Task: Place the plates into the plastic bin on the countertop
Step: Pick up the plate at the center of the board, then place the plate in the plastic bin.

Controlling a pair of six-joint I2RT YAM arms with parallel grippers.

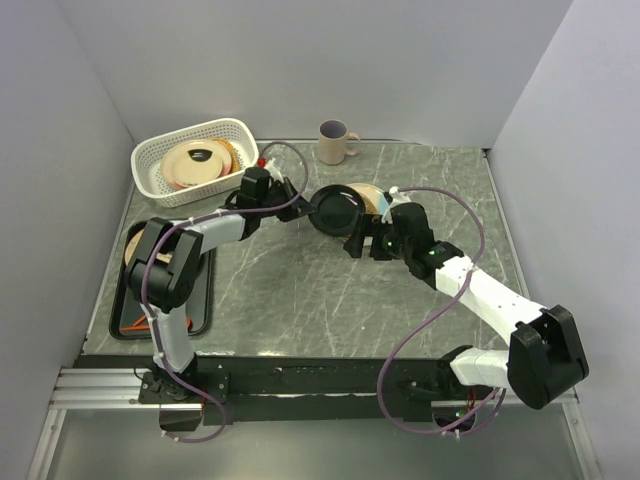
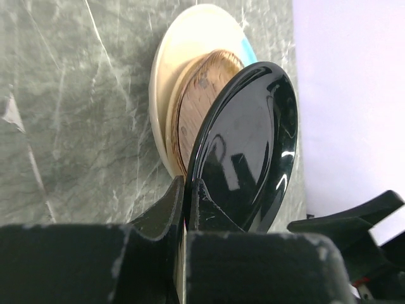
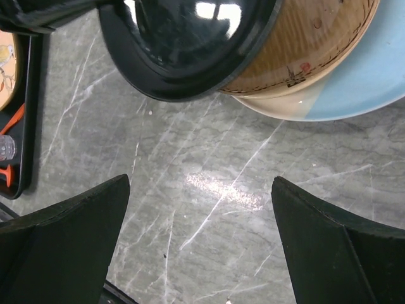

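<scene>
The left claw pinches the rim of a glossy black plate, holding it tilted over a wood-grain plate that lies on a cream and pale blue plate on the grey marble countertop. The right claw hangs spread wide just near of that stack, gripping nothing. The white plastic bin sits at the far left corner with plates inside.

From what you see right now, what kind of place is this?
Probably a mock kitchen counter inside a test booth: a grey-green marble-look countertop, plain white walls close around it, and tableware, namely a beige mug and a white perforated plastic bin holding round plates.
</scene>
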